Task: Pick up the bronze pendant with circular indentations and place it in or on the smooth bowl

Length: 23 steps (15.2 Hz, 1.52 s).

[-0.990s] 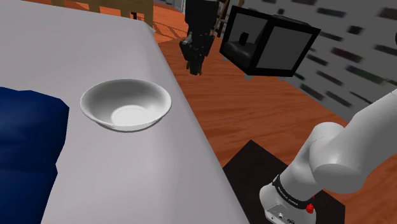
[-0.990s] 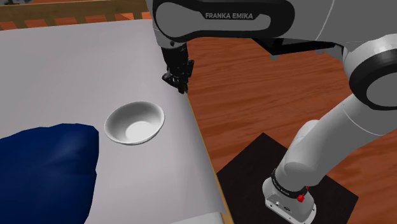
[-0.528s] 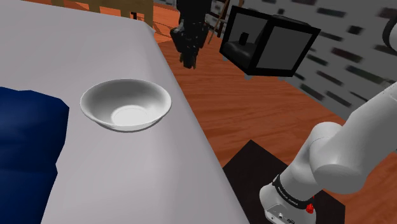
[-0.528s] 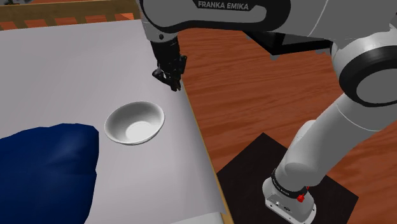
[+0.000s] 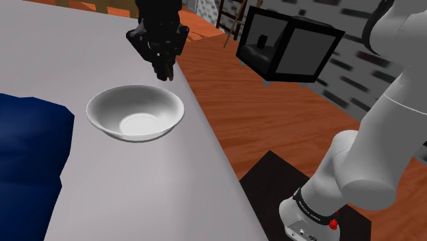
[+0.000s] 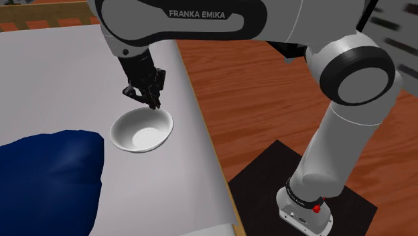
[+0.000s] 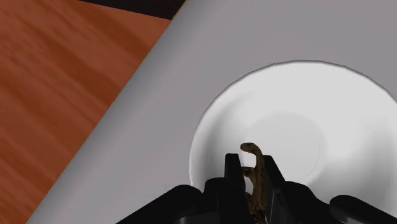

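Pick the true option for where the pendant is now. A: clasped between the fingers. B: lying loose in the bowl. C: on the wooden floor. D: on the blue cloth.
A: in the wrist view the brown pendant sits pinched between the two black fingers, with the white bowl beyond them.

The arm [image 6: 348, 134] is glossy white in rounded tubular links with dark grey joint rings, white FRANKA EMIKA lettering [image 6: 199, 13] on a dark band, a small red knob [image 6: 317, 208] at its foot, and an all-black gripper [image 6: 153, 102].
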### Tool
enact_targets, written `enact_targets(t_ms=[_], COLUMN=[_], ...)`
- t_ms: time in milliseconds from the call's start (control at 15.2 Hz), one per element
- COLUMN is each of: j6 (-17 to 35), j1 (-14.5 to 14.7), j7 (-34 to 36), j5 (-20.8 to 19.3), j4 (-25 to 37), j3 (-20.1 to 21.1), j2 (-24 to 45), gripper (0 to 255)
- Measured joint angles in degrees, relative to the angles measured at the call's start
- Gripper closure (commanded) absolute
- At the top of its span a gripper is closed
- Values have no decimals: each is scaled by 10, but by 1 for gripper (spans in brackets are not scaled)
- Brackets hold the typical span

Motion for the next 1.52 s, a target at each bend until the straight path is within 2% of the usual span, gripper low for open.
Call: enact_targets(t_ms=[198, 858, 1254, 1320, 1518], j6=[-1, 81, 89, 90, 90], j1=[15, 11, 11, 11, 11], j7=[25, 26, 26, 26, 26], j5=[-10, -4, -3, -3, -3], j4=[25, -69, -79, -79, -79], j3=[11, 9, 9, 9, 9], j2=[27, 15, 13, 13, 13], gripper=[255, 255, 255, 0, 0])
